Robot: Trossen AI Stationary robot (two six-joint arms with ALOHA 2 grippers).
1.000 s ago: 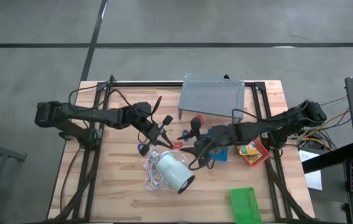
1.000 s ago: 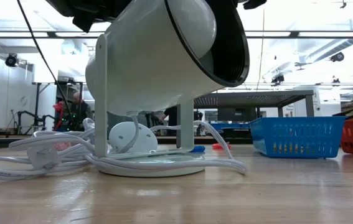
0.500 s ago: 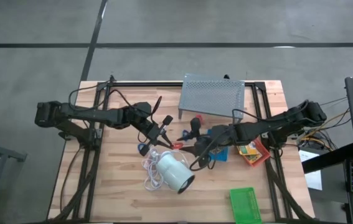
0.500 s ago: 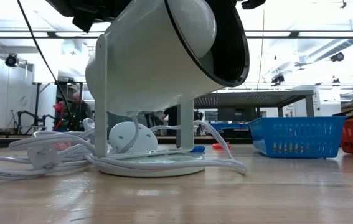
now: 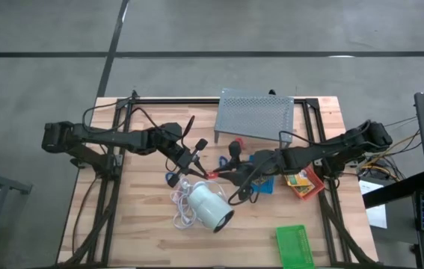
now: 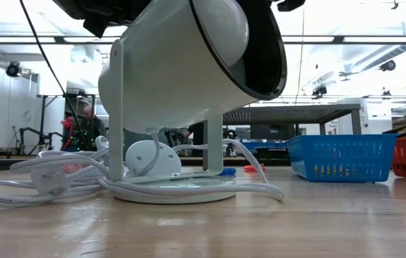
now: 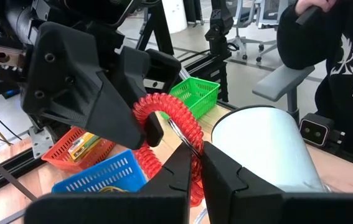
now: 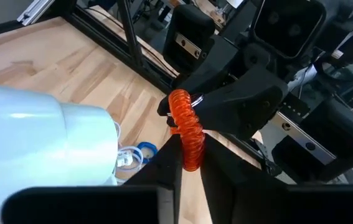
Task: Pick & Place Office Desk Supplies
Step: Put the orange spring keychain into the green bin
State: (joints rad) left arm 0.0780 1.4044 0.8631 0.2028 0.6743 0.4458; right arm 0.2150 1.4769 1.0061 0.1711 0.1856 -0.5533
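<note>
1. Right now, both grippers are meeting above the middle of the table, just far of the white cylinder (image 5: pixel 210 207), sharing one red loop (image 7: pixel 177 140).
2. The left gripper (image 7: pixel 196 167) is pinching the coiled loop between pressed-together fingers.
3. The right gripper (image 8: pixel 187 163) is nipping the same loop from the opposite side.
4. To hand it over cleanly, one grip should probably be loosening only once the other is firm, before carrying it right toward the blue tray (image 5: pixel 265 183), avoiding stretching the coil.
</note>
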